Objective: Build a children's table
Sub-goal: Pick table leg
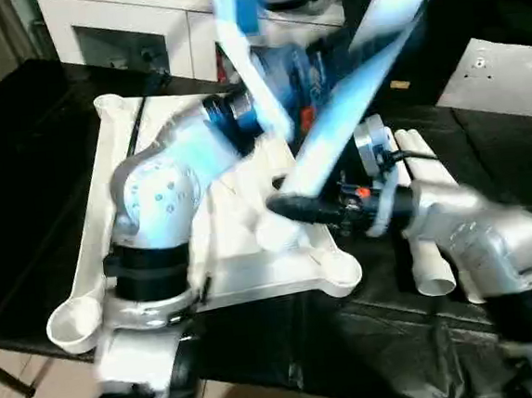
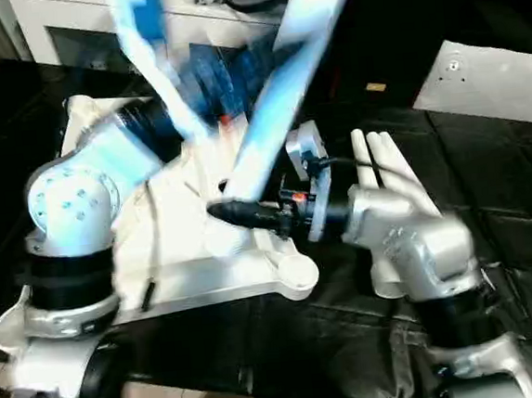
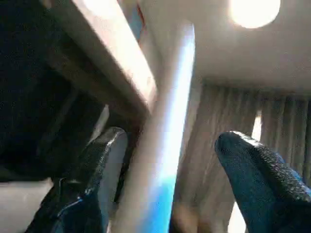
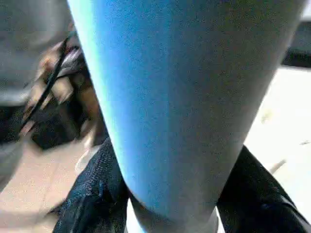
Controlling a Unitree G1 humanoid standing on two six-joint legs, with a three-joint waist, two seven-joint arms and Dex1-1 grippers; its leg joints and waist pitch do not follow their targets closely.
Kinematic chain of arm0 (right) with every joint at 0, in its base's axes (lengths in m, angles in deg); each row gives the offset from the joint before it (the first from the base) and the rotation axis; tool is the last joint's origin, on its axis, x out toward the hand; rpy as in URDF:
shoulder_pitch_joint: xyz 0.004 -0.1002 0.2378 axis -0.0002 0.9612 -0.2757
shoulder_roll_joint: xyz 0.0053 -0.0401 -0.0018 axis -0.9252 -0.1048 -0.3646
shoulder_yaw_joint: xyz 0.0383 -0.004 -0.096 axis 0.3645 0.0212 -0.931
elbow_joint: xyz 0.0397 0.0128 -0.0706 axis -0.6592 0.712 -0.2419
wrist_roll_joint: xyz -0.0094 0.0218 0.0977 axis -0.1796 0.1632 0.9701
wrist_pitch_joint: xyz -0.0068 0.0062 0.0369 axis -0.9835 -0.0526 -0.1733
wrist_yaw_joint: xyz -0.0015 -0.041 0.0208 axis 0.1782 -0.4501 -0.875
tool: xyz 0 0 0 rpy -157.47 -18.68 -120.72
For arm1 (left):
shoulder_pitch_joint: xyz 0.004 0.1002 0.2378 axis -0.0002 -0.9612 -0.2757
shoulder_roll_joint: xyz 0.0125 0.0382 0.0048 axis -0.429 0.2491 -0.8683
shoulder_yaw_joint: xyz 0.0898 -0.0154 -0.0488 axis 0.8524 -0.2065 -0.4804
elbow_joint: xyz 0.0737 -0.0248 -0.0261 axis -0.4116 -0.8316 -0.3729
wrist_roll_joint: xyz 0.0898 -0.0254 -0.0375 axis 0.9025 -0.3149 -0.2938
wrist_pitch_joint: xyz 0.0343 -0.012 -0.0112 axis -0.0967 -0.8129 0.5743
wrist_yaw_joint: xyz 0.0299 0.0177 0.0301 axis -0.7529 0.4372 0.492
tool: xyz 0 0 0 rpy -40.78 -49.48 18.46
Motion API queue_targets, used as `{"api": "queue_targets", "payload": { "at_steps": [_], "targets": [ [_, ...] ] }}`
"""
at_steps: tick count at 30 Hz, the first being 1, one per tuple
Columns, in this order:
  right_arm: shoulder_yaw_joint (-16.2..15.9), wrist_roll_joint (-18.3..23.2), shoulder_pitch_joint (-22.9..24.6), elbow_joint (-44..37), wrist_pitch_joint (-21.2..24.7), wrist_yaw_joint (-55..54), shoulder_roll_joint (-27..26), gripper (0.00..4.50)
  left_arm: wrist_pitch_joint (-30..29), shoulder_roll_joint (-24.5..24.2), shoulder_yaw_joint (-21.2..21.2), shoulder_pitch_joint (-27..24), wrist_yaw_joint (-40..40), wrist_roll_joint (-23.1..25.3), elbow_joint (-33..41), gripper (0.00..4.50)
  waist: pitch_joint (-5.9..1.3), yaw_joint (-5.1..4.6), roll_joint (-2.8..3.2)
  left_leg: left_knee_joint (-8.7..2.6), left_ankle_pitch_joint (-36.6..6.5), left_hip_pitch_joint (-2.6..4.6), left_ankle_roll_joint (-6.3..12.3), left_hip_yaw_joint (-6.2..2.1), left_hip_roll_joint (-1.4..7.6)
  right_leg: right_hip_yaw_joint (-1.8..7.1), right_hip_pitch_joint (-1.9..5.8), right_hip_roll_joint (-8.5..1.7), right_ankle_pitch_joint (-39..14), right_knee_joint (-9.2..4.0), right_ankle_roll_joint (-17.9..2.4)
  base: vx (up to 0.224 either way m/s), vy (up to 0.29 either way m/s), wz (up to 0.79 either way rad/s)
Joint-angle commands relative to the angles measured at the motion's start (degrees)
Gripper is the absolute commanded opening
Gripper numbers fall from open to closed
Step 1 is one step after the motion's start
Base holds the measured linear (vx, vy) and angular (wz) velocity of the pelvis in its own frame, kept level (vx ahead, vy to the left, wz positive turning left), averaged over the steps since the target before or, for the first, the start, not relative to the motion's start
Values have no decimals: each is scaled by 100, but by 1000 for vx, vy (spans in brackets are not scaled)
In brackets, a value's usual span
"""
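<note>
1. Silver forearms sit closest in the head views, the left arm (image 1: 155,209) crossing over the white tabletop (image 1: 245,280).
2. Upside down on a black-covered table (image 1: 289,355), the tabletop shows round corner sockets; pale floor runs along the table's near edge, a white cabinet (image 1: 130,29) stands behind, and a white panel (image 1: 503,80) lies at the far right.
3. 1 long white leg (image 1: 358,79) slants up from near the tabletop's middle, clamped at its lower end by the right gripper (image 4: 170,194).
4. Spare legs (image 2: 384,165), at least 2, lie side by side beside the right arm.
5. From the left wrist camera, the left gripper (image 3: 167,170) is spread wide around that leg, fingers (image 3: 257,179) apart from it; ceiling, a lamp and curtains appear behind.
</note>
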Motion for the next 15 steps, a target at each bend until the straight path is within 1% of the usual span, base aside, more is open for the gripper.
{"api": "queue_targets", "payload": {
  "at_steps": [1,2,3,4,5,6,7,8,9,10,11,12,13,14,15],
  "targets": [
    [264,-45,36,-27,-199,-310,-35,194,232,67,-201,61,258,-155,59,391,-426,6,103,-400,-405,-53,200,-7,195,201,475,-369,-2074,-507,-481,0,0,0],
    [303,-70,55,-31,-256,-422,-89,194,266,86,-274,51,322,-164,67,391,-426,2,104,-400,-413,-47,203,-6,196,200,471,-360,-2057,-499,-457,0,0,0],
    [380,-159,119,-95,-393,-676,-178,194,318,2,-331,-55,422,37,155,404,-422,10,181,-408,-432,-41,199,-18,192,196,470,-368,-2081,-498,-421,0,0,0],
    [405,-250,153,-141,-469,-815,-195,194,310,-66,-334,-131,441,130,206,420,-420,-8,154,-415,-449,-39,182,-18,211,197,460,-371,-2080,-511,-398,0,0,0],
    [419,-345,196,-206,-527,-938,-201,194,312,-180,-284,-255,473,341,286,421,-422,-16,141,-415,-435,-35,171,-16,201,194,469,-362,-2055,-499,-365,0,0,0],
    [427,-409,221,-242,-566,-1008,-199,194,300,-254,-242,-337,484,468,334,421,-425,-9,166,-420,-404,-36,167,-23,204,198,473,-363,-2015,-486,-352,0,0,0],
    [454,-506,277,-311,-605,-1152,-200,194,238,-435,-119,-536,494,750,430,421,-418,-15,204,-424,-396,-36,157,-22,205,205,470,-363,-1987,-485,-333,0,0,0],
    [473,-558,311,-347,-625,-1236,-213,194,200,-542,-37,-649,529,872,483,421,-419,-29,187,-426,-384,-37,160,-16,204,212,472,-352,-1964,-481,-274,0,0,0],
    [468,-704,367,-425,-666,-1375,-194,194,243,-797,210,-867,557,1239,544,421,-424,-29,223,-436,-370,-32,154,-29,212,213,468,-358,-1964,-471,-251,0,0,0],
    [458,-803,414,-489,-695,-1470,-179,194,283,-971,385,-1021,582,1488,595,421,-419,-43,227,-439,-387,-32,148,-23,207,215,463,-346,-1987,-473,-221,0,0,0],
    [447,-947,494,-602,-696,-1626,-144,194,290,-1313,700,-1306,543,1868,667,421,-415,-55,231,-443,-441,-23,133,-18,205,215,452,-340,-2051,-482,-192,0,0,0],
    [434,-1069,584,-727,-687,-1781,-111,194,328,-1605,962,-1593,522,2190,730,421,-425,-53,228,-444,-452,-24,115,-33,207,214,460,-355,-2077,-473,-162,0,0,0],
    [455,-1136,668,-839,-640,-1945,-114,194,389,-1831,1141,-1875,491,2433,771,421,-395,-57,253,-476,-538,-15,77,-47,238,223,434,-358,-2191,-471,-100,0,0,0],
    [464,-1176,738,-921,-627,-2077,-122,194,455,-2017,1290,-2094,460,2632,808,421,-398,-88,244,-473,-579,-11,59,-31,216,231,425,-349,-2254,-478,-63,0,0,0],
    [469,-1187,774,-960,-625,-2147,-133,194,500,-2100,1353,-2203,445,2727,828,421,-404,-109,260,-474,-580,-16,35,-25,211,235,430,-345,-2278,-482,-57,0,0,0]
  ]
}}
